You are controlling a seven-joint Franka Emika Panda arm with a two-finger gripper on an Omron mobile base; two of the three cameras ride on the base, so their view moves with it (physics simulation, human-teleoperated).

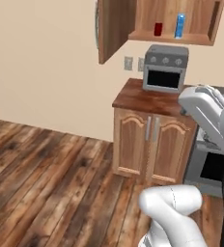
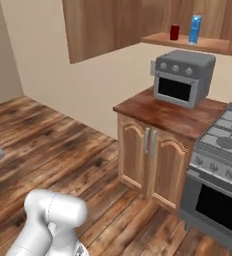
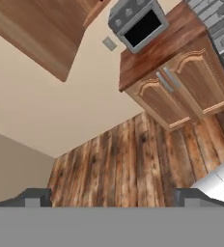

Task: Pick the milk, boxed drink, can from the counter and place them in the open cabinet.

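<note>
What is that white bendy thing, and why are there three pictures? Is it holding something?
The white thing is a robot arm in a pretend computer kitchen. Two pictures come from cameras on its rolling base, behind it to its left and right. The third comes from its hand, where the gripper is open and holds nothing. On the counter sits a grey toaster oven. Up in the open cabinet stand a red can and a blue milk carton.

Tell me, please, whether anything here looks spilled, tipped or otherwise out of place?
Nothing stands out. The can and milk stand upright on the cabinet shelf, apart from each other. The toaster oven sits squarely on the counter.
</note>
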